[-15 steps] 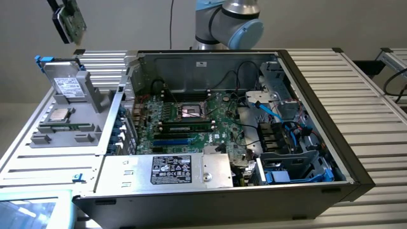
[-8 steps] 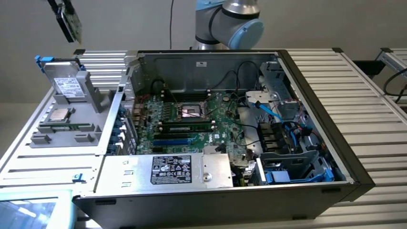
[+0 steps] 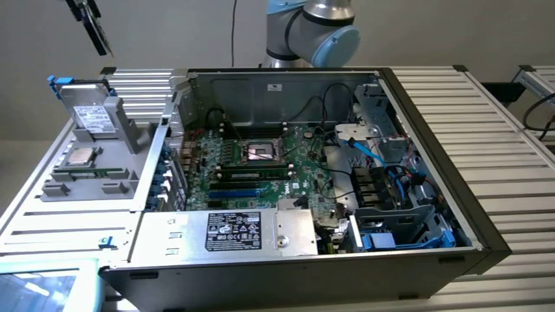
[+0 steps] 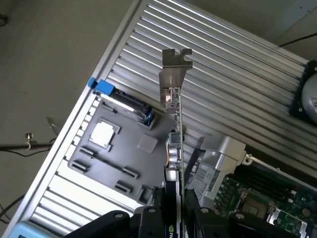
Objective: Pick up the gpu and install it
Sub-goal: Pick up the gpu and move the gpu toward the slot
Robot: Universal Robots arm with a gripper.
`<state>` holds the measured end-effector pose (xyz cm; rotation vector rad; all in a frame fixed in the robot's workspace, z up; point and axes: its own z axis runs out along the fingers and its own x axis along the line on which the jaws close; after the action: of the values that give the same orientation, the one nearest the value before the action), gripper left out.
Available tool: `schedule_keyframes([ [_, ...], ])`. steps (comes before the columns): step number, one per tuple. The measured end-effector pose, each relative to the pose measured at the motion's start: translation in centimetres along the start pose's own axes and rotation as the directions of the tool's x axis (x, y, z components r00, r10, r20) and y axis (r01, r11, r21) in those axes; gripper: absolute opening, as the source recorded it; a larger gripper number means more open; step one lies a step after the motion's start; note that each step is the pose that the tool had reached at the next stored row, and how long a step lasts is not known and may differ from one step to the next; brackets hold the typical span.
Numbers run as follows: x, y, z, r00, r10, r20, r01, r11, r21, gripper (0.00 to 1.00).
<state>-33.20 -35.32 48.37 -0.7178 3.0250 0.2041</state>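
Claw (image 4: 176, 218) clamped on gpu card (image 4: 172, 153), card held up in the air above grey tray (image 4: 114, 158), beside open computer case (image 3: 286, 273)

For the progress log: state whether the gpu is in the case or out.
Out: the gripper holds the gpu edge-on above the grey parts tray, clear of the motherboard.

The gripper (image 4: 174, 214) clamps the gpu (image 4: 178, 130) edge-on, its silver bracket (image 4: 173, 79) pointing away from the wrist. Beneath it a grey parts tray (image 4: 96, 159) holding a processor chip (image 4: 104, 134) rests on a ribbed metal table (image 4: 228, 69), with the green motherboard (image 4: 265, 201) beside the tray
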Motion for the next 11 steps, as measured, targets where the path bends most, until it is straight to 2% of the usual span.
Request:
schedule_keyframes([
  [3,0.01,0.0,0.0,0.9986,-0.053,-0.0053,0.053,0.9986,-0.0059,0.28],
  [6,0.01,0.0,0.0,0.9942,-0.107,-0.0112,0.107,0.9943,-0.0099,0.28],
  [11,0.0,0.0,0.0,0.9804,-0.196,-0.0214,0.196,0.9805,-0.0166,0.28],
])
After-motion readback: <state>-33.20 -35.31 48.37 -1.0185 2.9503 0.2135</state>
